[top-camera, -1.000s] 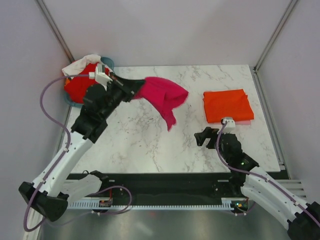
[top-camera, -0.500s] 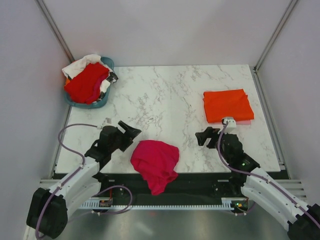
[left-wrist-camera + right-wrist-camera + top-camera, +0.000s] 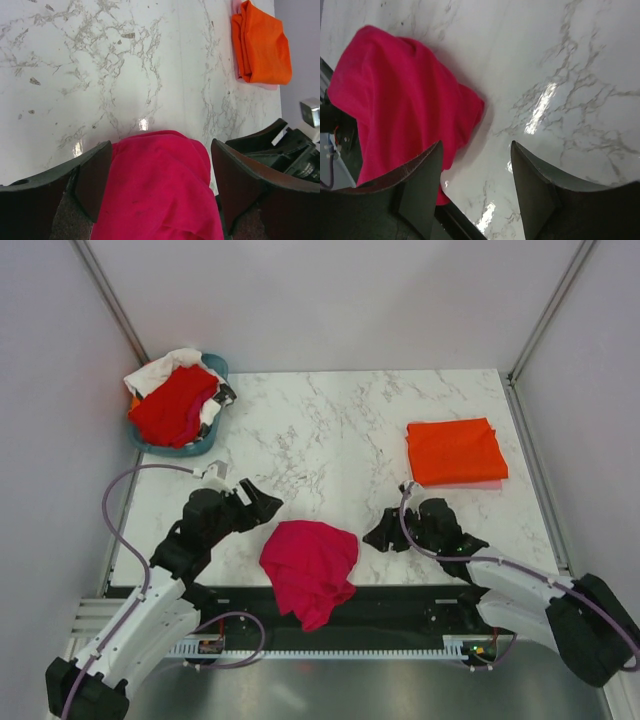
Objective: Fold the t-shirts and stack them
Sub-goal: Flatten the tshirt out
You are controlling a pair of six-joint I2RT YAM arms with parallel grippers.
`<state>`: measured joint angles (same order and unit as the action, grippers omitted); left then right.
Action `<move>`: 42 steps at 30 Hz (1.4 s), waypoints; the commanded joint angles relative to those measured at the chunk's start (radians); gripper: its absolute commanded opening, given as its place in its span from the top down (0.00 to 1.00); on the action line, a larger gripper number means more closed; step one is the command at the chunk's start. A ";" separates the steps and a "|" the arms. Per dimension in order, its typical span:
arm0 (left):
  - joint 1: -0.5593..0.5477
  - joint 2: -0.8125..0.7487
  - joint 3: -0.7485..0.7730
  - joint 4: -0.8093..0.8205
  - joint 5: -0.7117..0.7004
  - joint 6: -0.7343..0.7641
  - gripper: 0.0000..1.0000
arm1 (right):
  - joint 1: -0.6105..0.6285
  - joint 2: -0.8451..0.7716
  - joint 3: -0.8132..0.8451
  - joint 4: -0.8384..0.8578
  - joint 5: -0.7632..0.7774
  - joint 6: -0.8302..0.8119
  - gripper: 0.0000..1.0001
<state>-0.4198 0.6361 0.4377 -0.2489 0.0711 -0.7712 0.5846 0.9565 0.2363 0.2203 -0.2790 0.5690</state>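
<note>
A crumpled magenta t-shirt [image 3: 308,565] lies at the table's near edge, part of it hanging over. My left gripper [image 3: 264,504] is just to its left and open; in the left wrist view the magenta t-shirt [image 3: 157,190] lies loose below my left gripper [image 3: 161,150], ungripped. My right gripper [image 3: 381,533] is open just to the right of the shirt. In the right wrist view my right gripper [image 3: 476,150] has only bare marble between its fingers, and the magenta t-shirt [image 3: 400,95] lies to its left. A folded orange t-shirt [image 3: 455,450] rests at the far right.
A teal basket [image 3: 216,366] at the far left corner holds a red t-shirt [image 3: 175,405] and a white one [image 3: 160,368]. A pink layer shows under the orange t-shirt [image 3: 262,45]. The marble table [image 3: 330,430] ends in a black rail under the magenta shirt's overhanging part.
My left arm brought the magenta shirt from beside the basket to the near edge and let go of it. My right gripper swung left toward the shirt, its jaws narrowing somewhat.
</note>
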 commanded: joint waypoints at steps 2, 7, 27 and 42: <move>-0.004 -0.030 0.002 -0.039 0.035 0.090 0.13 | 0.061 0.175 0.054 0.137 -0.178 0.080 0.34; -0.004 0.011 0.007 -0.038 0.038 0.081 0.13 | 0.142 0.306 0.100 0.195 -0.172 0.094 0.39; -0.004 0.108 -0.088 0.108 0.160 0.036 0.14 | -0.123 0.341 0.561 -0.279 0.325 0.129 0.91; -0.011 0.172 -0.162 0.074 0.259 0.055 0.28 | -0.132 0.191 0.456 -0.369 0.327 -0.081 0.24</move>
<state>-0.4217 0.8162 0.2993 -0.1566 0.2844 -0.7383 0.4515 1.1854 0.7067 -0.1211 0.0319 0.5484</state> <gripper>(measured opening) 0.732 0.761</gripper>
